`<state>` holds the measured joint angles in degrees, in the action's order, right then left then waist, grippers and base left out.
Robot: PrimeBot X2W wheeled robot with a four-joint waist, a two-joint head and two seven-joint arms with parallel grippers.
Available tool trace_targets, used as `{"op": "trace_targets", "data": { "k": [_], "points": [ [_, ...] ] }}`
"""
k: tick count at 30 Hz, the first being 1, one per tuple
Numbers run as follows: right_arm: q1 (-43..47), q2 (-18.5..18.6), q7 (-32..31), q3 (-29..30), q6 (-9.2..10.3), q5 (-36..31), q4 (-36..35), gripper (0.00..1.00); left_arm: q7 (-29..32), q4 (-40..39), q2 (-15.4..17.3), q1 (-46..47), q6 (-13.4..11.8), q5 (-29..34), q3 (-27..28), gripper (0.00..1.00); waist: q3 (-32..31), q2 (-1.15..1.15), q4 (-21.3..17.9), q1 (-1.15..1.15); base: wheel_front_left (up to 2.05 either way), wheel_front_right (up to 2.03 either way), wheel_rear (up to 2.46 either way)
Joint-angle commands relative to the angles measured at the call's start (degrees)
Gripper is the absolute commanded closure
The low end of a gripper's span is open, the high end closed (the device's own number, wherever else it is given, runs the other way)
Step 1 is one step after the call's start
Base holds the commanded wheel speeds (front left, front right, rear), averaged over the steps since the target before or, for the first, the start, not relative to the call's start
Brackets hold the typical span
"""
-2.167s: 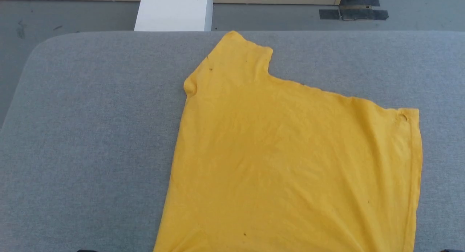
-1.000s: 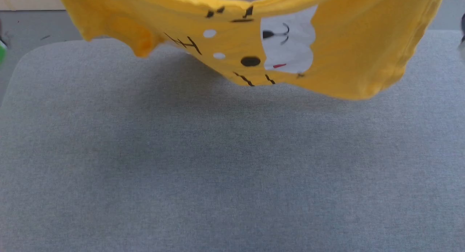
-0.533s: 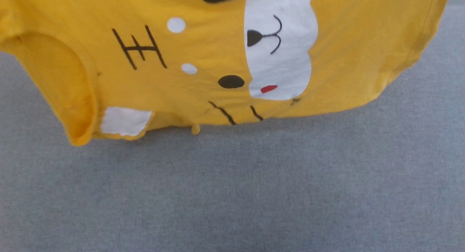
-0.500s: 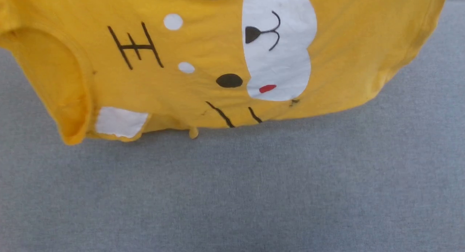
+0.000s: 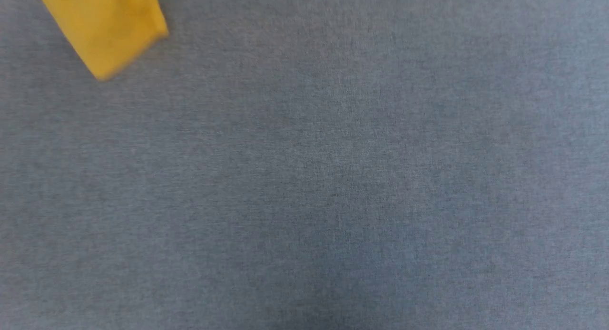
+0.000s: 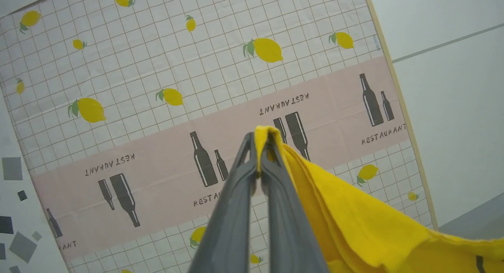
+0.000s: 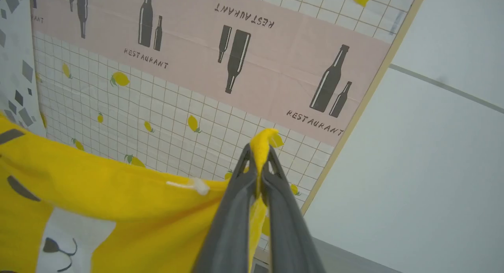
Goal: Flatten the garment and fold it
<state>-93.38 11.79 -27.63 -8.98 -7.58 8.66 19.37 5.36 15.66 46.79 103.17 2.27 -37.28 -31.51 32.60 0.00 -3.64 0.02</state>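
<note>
Your left gripper (image 6: 259,151) is clamped on a yellow edge of the garment (image 6: 354,222), and your right gripper (image 7: 258,157) pinches another edge, so the shirt is stretched between them. One corner hangs over the grey table (image 5: 333,178). Beyond it stands a lemon-and-bottle printed cloth (image 6: 157,68).

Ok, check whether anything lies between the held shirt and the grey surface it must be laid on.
Nothing visible does. The left gripper and right gripper each pinch the garment aloft, and the stretch of grey surface in the head view has nothing lying on it.
</note>
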Motion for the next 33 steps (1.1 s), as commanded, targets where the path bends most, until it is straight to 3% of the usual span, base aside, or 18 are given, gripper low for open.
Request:
{"op": "trace_targets", "data": {
  "k": [1, 6, 12, 16, 20, 27, 31, 33],
  "points": [
    [-1.7, -0.6, 1.5, 0.5, 0.09, -1.2, 1.3, 1.00, -1.0, 1.1, -0.7, 2.5, 0.7, 0.7, 0.1, 1.00, 6.2, 0.00, -2.5, -0.02, 0.00, 0.00, 0.00],
    [-5.4, -1.5, 5.2, 1.5, 0.09, -4.7, 5.3, 1.00, -4.3, 4.7, -1.9, 7.6, 2.9, 2.2, -0.6, 1.00, 8.8, 0.00, -2.5, -0.02, 0.00, 0.00, 0.00],
    [-5.7, -0.2, 7.6, 1.4, 0.09, -6.5, 7.9, 1.00, -10.2, 6.5, -1.4, 6.5, 4.7, 0.1, -1.7, 1.00, 12.4, 0.00, -1.4, -0.02, 0.00, 0.00, 0.00],
    [-3.5, 0.9, 8.7, 0.6, 0.09, -6.0, 9.0, 1.00, -13.3, 6.0, 0.1, 1.9, 5.1, -3.2, -4.5, 1.00, 13.4, 0.00, -0.1, -0.02, 0.00, 0.00, 0.00],
    [-0.1, 2.7, 9.5, -1.5, 0.09, -3.8, 7.3, 1.00, -16.0, 0.6, 3.9, -3.1, 5.2, -8.1, -10.7, 1.00, 13.1, 0.00, 1.6, -0.02, 0.00, 0.00, 0.00],
    [13.2, 9.7, 7.0, -4.7, 0.09, 5.0, -5.5, 1.00, -19.9, -11.8, 13.9, -13.4, 5.2, -12.7, -21.0, 1.00, 9.5, 0.00, 4.2, -0.02, 0.00, 0.00, 0.00],
    [27.2, 13.4, 3.2, -1.8, 0.09, 8.7, -17.5, 1.00, -20.3, -18.4, 17.8, -21.8, 5.2, -13.1, -24.0, 1.00, 6.2, 0.00, 4.8, -0.02, 0.00, 0.00, 0.00],
    [35.7, 14.0, 1.0, 1.5, 0.09, 9.6, -23.7, 1.00, -20.3, -21.8, 18.0, -27.2, 4.6, -13.6, -23.2, 1.00, 4.4, 0.00, 5.0, -0.02, 0.00, 0.00, 0.00]
  ]
}}
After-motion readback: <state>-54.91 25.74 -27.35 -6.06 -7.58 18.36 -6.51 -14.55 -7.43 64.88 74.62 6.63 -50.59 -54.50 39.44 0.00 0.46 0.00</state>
